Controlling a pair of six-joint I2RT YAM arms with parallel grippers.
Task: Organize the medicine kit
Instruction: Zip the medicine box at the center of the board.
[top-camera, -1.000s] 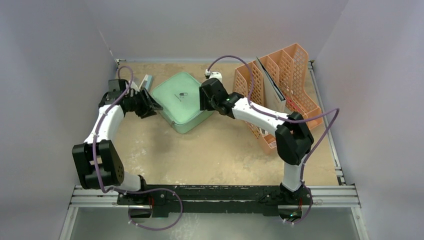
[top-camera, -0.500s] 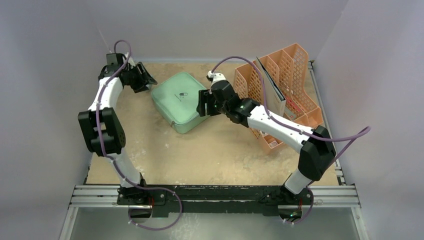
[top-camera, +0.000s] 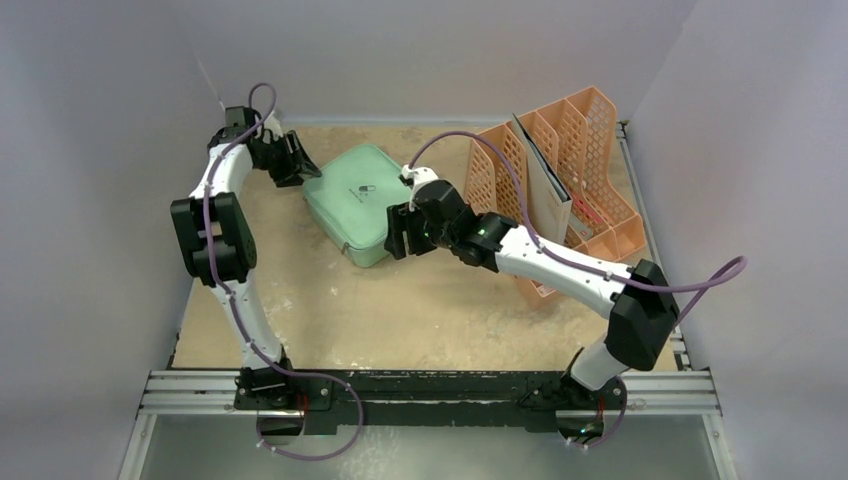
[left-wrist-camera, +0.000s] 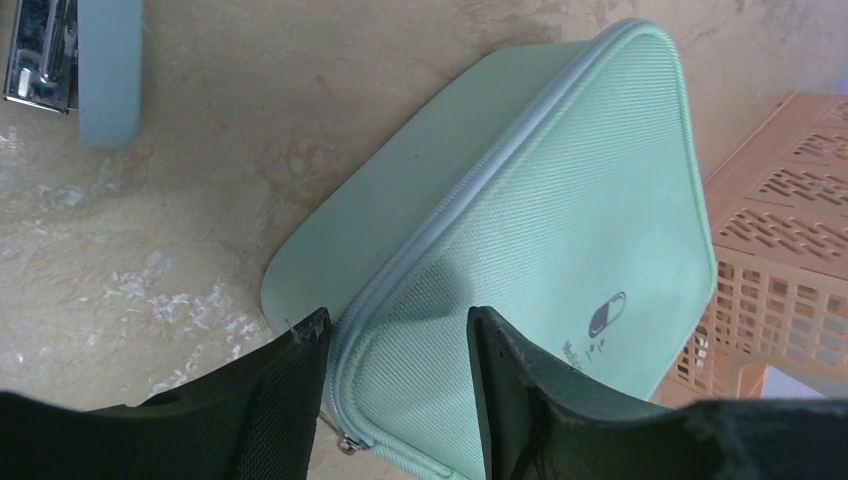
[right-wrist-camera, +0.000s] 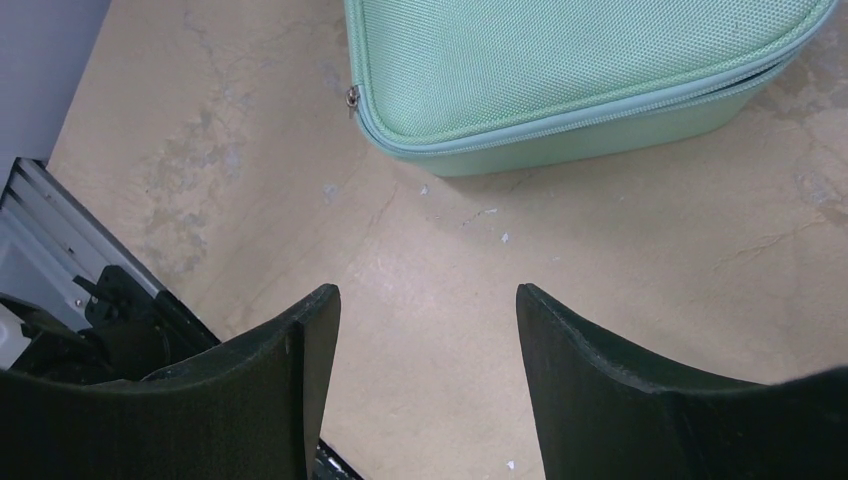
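Note:
The medicine kit (top-camera: 357, 203) is a mint-green zipped case with a small pill icon, lying closed on the table at the back centre. My left gripper (top-camera: 303, 168) is open at the kit's far-left corner. In the left wrist view, that corner of the kit (left-wrist-camera: 560, 200) shows between the left gripper's (left-wrist-camera: 398, 335) spread fingers, and its zip pull (left-wrist-camera: 345, 445) sits by the left finger. My right gripper (top-camera: 397, 233) is open at the kit's near-right side. In the right wrist view, the right gripper (right-wrist-camera: 428, 300) has only bare table between its fingers, with the kit (right-wrist-camera: 580, 70) just ahead.
A peach mesh file rack (top-camera: 570, 190) stands right of the kit with a dark folder (top-camera: 541, 170) in it. A pale blue stapler (left-wrist-camera: 100, 60) lies on the table beyond the kit's corner. Grey walls close in three sides, and a metal rail (top-camera: 430, 390) runs along the near edge.
The left arm swung to the back-left, then reached in to the kit's far corner. The right gripper slid from the kit's far-right side to its near-right side. Both jaws widened.

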